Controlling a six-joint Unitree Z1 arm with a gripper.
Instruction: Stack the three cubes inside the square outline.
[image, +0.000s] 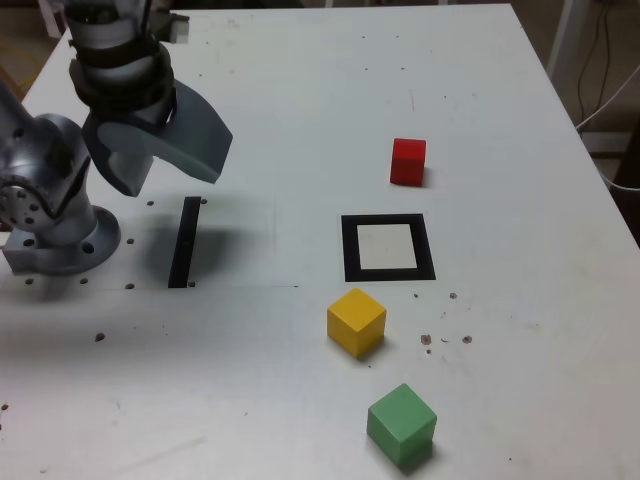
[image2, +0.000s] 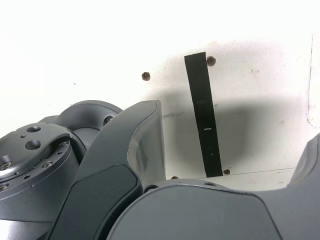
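Observation:
My gripper (image: 163, 165) hangs open and empty above the table near the arm's base, at the exterior view's left. In the wrist view the gripper (image2: 232, 132) shows two dark grey fingers (image2: 142, 150) spread wide with only the table and its black strip between them. The red cube (image: 408, 161) sits beyond the square outline (image: 350, 250). The yellow cube (image: 356, 321) rests just in front of the outline, and the green cube (image: 402, 424) lies nearer the front edge. Each cube stands apart on the table, far from the gripper. The outline's white centre holds nothing.
A narrow black strip (image: 185, 242) (image2: 202, 115) lies on the white table (image: 500, 90) under the gripper. The arm's grey base (image: 55, 225) stands at the exterior view's left edge. Small screw holes (image2: 146, 76) dot the table around the strip.

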